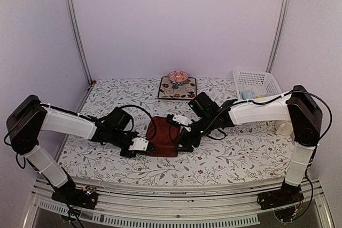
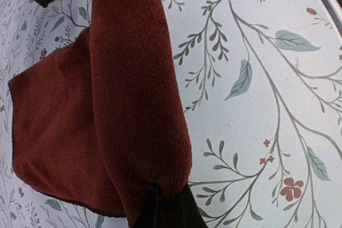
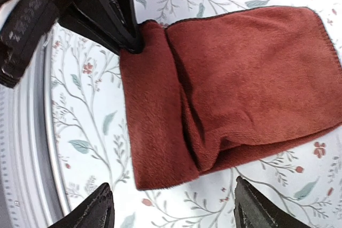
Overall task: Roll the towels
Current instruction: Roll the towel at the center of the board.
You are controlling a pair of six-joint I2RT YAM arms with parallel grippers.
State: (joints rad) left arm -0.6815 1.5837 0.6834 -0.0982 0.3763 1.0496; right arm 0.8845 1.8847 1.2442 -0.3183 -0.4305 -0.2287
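Dark red towel (image 1: 163, 136) half-rolled at 6 o'clock edge. L arm (image 1: 69, 124) jaws clamp roll's 9 o'clock end; R arm (image 1: 256, 111) jaws open.

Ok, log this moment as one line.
item: dark red towel, partly rolled | left tool: shut on the roll's end | right tool: open, holding nothing

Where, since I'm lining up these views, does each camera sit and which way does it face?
Top external: above and behind both arms, looking down at the table; the arms show whole.
Left wrist: on the left arm, looking along the left gripper, shut on the dark red towel.
Right wrist: on the right arm, looking down through the open right gripper.
Shared: all three show the towel.
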